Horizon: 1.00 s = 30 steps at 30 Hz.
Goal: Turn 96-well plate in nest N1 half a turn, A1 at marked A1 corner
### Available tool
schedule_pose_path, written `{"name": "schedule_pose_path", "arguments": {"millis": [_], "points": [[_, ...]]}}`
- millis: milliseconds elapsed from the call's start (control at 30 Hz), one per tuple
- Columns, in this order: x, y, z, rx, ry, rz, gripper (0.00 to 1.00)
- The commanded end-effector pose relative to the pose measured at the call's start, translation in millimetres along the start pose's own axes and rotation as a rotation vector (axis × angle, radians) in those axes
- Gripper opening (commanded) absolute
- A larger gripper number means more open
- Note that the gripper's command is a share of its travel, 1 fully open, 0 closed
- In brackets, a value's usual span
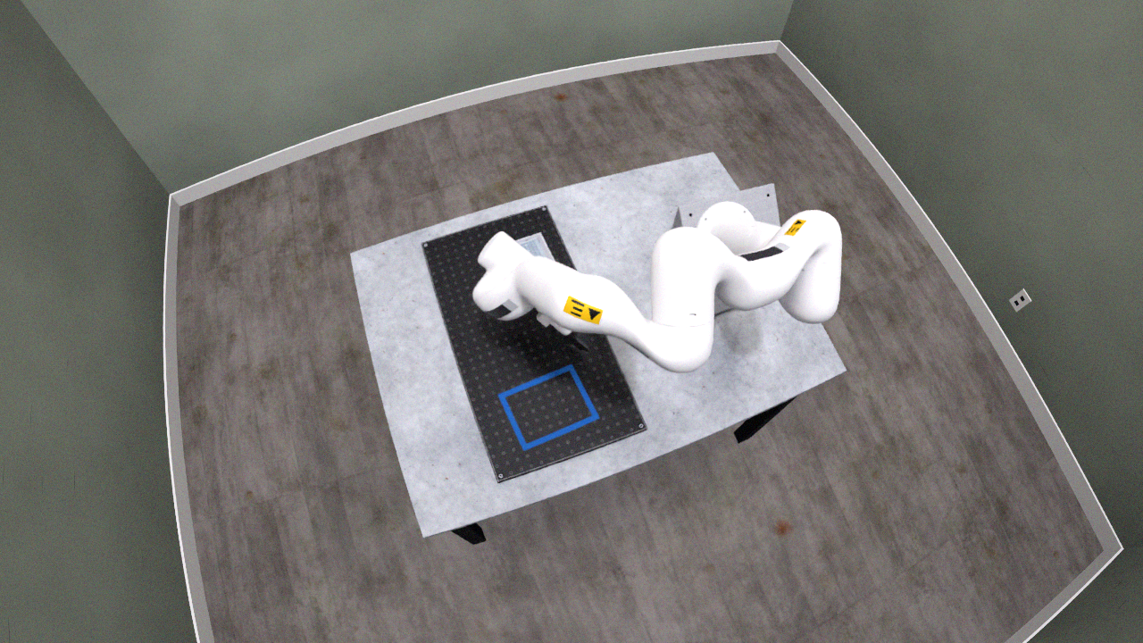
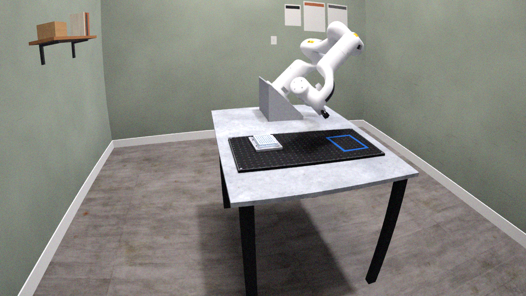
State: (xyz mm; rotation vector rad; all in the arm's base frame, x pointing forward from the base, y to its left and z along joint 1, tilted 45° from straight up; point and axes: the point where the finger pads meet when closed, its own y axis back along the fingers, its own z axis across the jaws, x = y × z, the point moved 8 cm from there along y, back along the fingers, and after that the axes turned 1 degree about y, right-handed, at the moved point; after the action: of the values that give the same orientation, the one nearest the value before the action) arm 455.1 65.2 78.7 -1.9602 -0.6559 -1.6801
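Observation:
The 96-well plate [image 2: 265,141] is white and lies flat in the grey plate nest N1 [image 2: 268,149] at the left end of the black breadboard [image 2: 301,156] [image 1: 479,383]. In the top view only a corner of the plate [image 1: 533,243] shows behind the arm. The cut-off corner and the A1 mark are too small to tell. My gripper [image 2: 325,114] [image 1: 578,344] is open and empty. It hangs above the breadboard, to the right of the plate.
The arm is folded above a grey wedge pedestal [image 2: 273,106] at the back of the white table [image 2: 294,183] [image 1: 399,359]. The blue rectangle is marked on the breadboard's right end.

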Motion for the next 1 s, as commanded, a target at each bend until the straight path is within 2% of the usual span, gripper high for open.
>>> {"name": "schedule_pose_path", "arguments": {"millis": [0,533,767,867,967], "points": [[0.6,0.8,0.1,-0.001,0.001,-0.001,1.00],[0.6,0.8,0.1,-0.001,0.001,-0.001,1.00],[-18.7,18.1,-1.3,-0.092,-0.159,-0.081,1.00],[-20.7,19.5,-1.0,-0.093,-0.162,-0.082,1.00],[-29.5,27.5,-2.3,-0.142,-0.242,-0.115,1.00]]}}
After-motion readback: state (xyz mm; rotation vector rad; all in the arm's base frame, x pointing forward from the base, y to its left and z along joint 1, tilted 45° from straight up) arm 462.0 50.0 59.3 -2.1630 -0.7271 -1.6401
